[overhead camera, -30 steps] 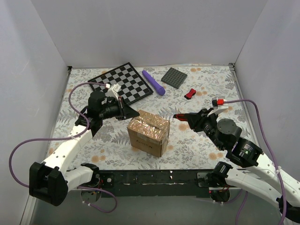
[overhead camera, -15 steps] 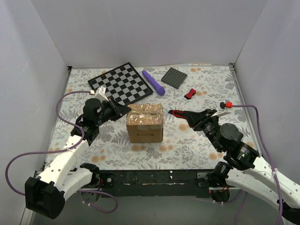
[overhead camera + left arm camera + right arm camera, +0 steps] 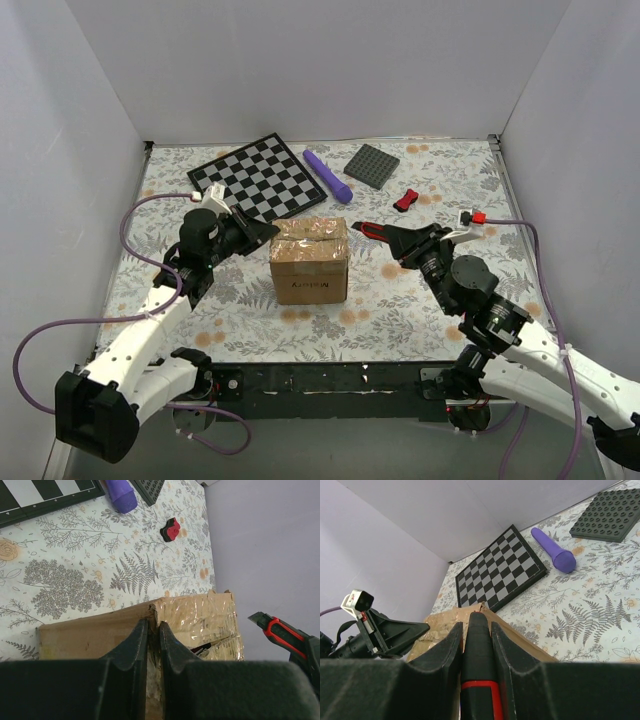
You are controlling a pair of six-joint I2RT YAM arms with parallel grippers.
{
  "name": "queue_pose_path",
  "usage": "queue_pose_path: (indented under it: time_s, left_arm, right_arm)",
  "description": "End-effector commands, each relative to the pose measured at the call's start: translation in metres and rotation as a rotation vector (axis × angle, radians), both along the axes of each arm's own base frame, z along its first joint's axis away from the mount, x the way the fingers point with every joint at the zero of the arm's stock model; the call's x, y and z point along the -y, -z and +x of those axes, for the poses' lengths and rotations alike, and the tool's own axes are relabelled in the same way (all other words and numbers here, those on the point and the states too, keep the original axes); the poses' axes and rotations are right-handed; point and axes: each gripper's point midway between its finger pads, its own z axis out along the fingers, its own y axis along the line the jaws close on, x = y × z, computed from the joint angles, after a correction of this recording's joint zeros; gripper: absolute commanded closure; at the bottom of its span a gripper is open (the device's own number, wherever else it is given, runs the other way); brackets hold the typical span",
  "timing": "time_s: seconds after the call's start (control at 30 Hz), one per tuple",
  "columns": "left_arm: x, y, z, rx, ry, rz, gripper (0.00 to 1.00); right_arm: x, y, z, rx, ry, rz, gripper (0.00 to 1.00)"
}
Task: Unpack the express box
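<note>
Express box (image 3: 310, 260) has utility knife (image 3: 373, 232) beside it; chessboard (image 3: 258, 180), purple cylinder (image 3: 328, 176) behind.

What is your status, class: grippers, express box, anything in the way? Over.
Left gripper shut, tips at express box top left edge. Right gripper shut on utility knife, blade near its right edge. Box upright, flaps taped. Nothing in between.

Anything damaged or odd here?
The express box has a tear in its top edge, at the closed tips of the left gripper, and its tape is crinkled. The right gripper holds a utility knife, which fits the task.
</note>
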Motion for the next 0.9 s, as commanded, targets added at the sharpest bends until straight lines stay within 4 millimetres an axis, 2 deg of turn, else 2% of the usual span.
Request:
queue_pose_path:
  time_s: [0.0, 0.27, 0.63, 0.87]
  left_arm:
    - [0.001, -0.012, 0.004, 0.044, 0.001, -0.011, 1.0]
    - [0.001, -0.011, 0.003, 0.046, 0.0, -0.006, 1.0]
    - [0.001, -0.012, 0.003, 0.043, -0.001, -0.015, 1.0]
    - [-0.002, -0.007, 0.004, 0.01, -0.044, -0.05, 1.0]
  right_arm:
    - [-0.003, -0.043, 0.006, 0.084, 0.015, 0.095, 0.99]
    - [-0.011, -0.033, 0.009, 0.06, 0.002, 0.068, 0.99]
    - [-0.018, -0.034, 0.009, 0.06, -0.023, 0.065, 0.99]
    - [-0.029, -0.016, 0.002, -0.014, -0.084, 0.068, 0.99]
